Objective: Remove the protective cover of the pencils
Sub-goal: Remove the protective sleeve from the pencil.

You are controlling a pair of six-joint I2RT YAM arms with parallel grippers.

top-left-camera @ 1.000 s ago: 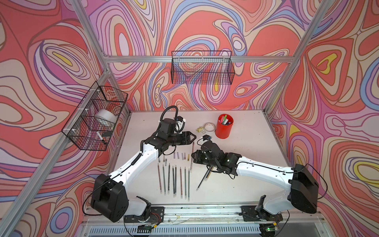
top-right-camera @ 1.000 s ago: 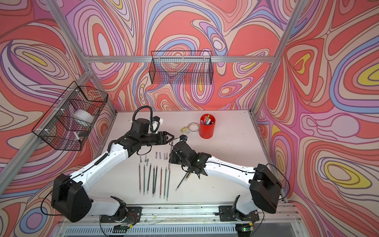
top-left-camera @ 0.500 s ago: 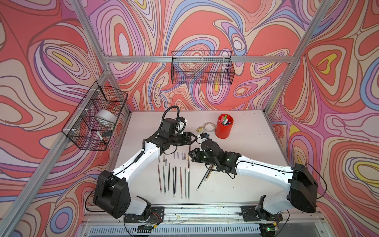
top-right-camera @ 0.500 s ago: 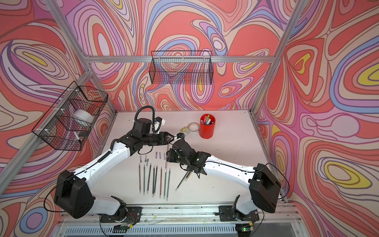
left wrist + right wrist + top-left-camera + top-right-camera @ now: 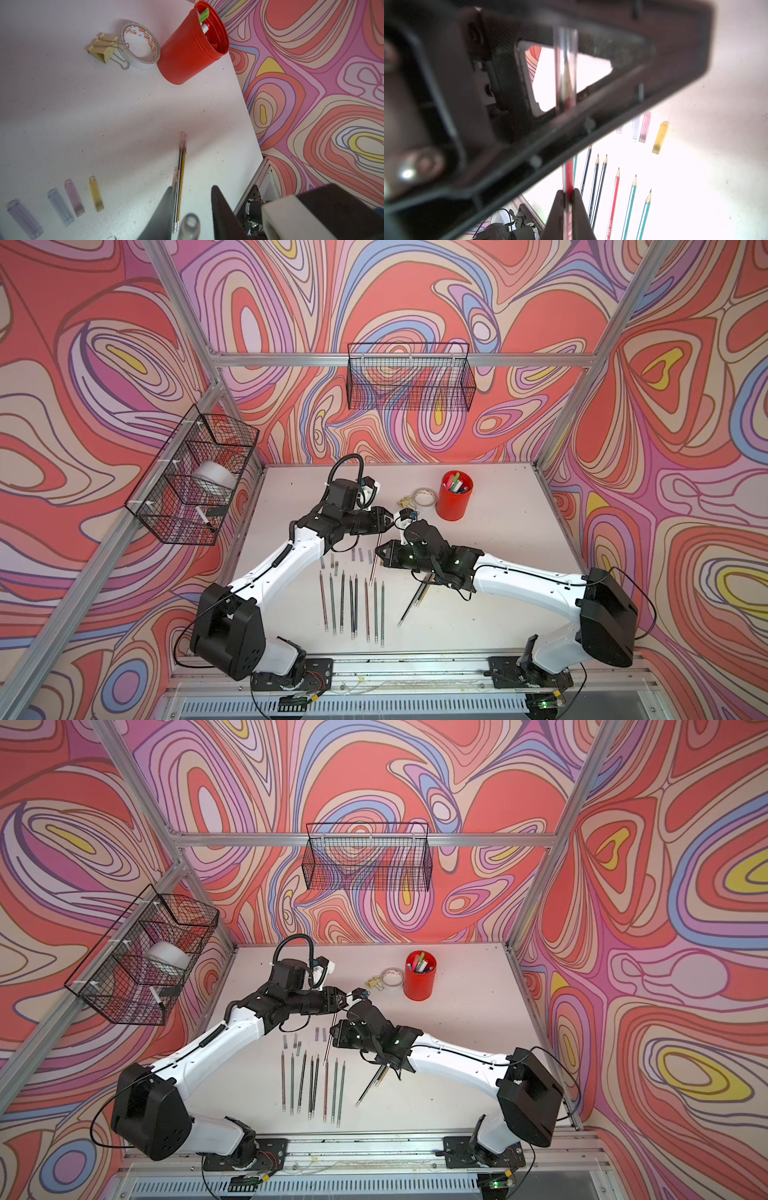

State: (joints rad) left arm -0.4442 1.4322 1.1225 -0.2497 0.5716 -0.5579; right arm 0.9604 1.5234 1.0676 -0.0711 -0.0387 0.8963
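- Several bare pencils (image 5: pixel 352 608) lie in a row on the table (image 5: pixel 478 614), with loose covers (image 5: pixel 96 194) just beyond their tips
- Right gripper (image 5: pixel 566 194) pinches a red pencil (image 5: pixel 375 558) by its shaft, near the row's far end
- The red pencil's tip sits inside a clear cover (image 5: pixel 565 62)
- Left gripper (image 5: pixel 192 189): fingers spread either side of that cover, gaps visible
- Capped pencils (image 5: pixel 181 158) lie under the right arm

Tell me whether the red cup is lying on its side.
No, the red cup stands upright on the table, open end up, with markers inside.
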